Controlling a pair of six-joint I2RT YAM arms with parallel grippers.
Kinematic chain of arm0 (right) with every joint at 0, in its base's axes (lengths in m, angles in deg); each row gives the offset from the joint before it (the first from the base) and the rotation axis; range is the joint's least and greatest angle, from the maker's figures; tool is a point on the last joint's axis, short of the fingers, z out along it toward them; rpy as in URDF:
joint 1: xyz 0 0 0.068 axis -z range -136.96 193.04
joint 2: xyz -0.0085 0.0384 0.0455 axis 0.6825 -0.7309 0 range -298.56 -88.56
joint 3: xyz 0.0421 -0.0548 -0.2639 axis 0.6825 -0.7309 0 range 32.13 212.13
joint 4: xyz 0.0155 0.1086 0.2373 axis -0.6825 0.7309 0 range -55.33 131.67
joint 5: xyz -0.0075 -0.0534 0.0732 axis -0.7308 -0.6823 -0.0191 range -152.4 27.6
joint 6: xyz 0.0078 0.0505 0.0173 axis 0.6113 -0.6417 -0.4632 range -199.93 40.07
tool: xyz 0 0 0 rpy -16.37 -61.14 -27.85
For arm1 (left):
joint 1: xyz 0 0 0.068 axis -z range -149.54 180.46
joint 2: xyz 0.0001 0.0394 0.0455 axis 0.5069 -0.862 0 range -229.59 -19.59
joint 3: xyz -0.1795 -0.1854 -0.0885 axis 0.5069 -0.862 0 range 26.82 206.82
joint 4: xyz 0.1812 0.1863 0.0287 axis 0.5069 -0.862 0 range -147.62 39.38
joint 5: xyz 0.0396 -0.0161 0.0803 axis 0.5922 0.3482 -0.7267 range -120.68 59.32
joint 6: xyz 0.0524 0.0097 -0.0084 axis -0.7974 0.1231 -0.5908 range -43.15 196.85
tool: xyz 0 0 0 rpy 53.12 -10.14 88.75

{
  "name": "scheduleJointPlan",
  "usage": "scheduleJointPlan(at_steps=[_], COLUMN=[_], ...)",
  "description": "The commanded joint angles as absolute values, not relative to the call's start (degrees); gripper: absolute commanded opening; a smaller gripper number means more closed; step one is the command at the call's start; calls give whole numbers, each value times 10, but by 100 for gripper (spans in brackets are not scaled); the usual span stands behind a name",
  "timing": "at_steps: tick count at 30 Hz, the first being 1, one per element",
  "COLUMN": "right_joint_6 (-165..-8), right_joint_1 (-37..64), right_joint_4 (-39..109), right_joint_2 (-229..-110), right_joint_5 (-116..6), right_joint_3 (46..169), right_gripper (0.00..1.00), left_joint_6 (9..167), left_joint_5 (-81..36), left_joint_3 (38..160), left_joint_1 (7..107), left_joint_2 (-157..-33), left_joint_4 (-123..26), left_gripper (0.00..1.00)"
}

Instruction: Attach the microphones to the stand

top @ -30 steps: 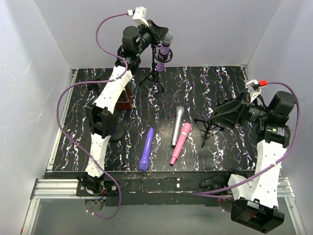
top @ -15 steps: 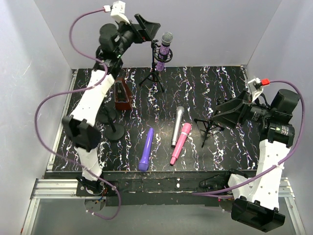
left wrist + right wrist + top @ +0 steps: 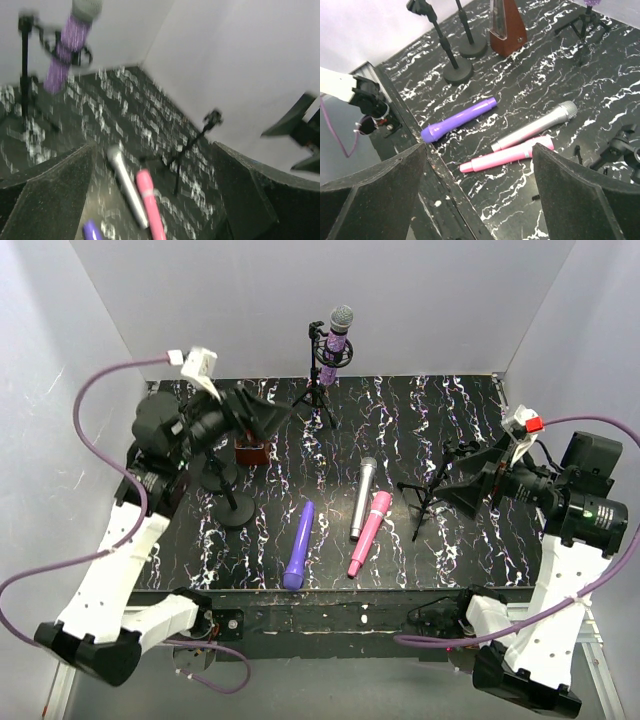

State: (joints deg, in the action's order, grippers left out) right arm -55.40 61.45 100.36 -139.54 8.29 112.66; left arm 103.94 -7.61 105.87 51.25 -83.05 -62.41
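Note:
The glittery purple microphone [image 3: 338, 340] stands upright in the clip of the tall tripod stand [image 3: 319, 392] at the back, and shows blurred in the left wrist view [image 3: 66, 47]. Three more microphones lie mid-table: silver [image 3: 361, 498] [image 3: 535, 127], pink [image 3: 369, 533] [image 3: 505, 156] and violet [image 3: 299, 545] [image 3: 457, 119]. My left gripper [image 3: 262, 418] [image 3: 153, 165] hangs open and empty over the table's left side. Above the table's right side, near a low tripod stand [image 3: 430, 498], my right gripper [image 3: 462, 480] [image 3: 479, 147] is open and empty.
A dark red wedge box [image 3: 250, 448] [image 3: 505, 30] and two round-base stands [image 3: 237, 510] [image 3: 215, 478] sit at the left, beneath the left gripper. White walls close in the back and both sides. The table's front edge [image 3: 435, 170] runs near the right arm's base.
My left gripper opened near the glittery purple microphone, and the arm swung down and forward to the left. The right gripper widened slightly.

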Motion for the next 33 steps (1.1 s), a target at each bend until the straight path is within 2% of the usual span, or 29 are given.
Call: scheduleJointPlan(at_steps=[1, 4, 10, 33], right_joint_6=[-534, -537, -536, -542], right_joint_1=[618, 618, 619, 621], right_joint_4=[1007, 1004, 1016, 998], right_joint_2=[-1357, -1344, -1357, -1351], right_joint_5=[54, 64, 90, 83], right_joint_3=[1105, 1083, 1065, 1020], right_gripper=[93, 95, 95, 95], left_joint_6=[1031, 1053, 1067, 1103], left_joint_5=[-55, -42, -49, -17], left_joint_3=[941, 870, 811, 737], left_joint_1=[510, 510, 510, 510], left_joint_2=[-757, -705, -656, -707], left_joint_4=[-727, -730, -742, -717], left_gripper=[98, 98, 98, 98])
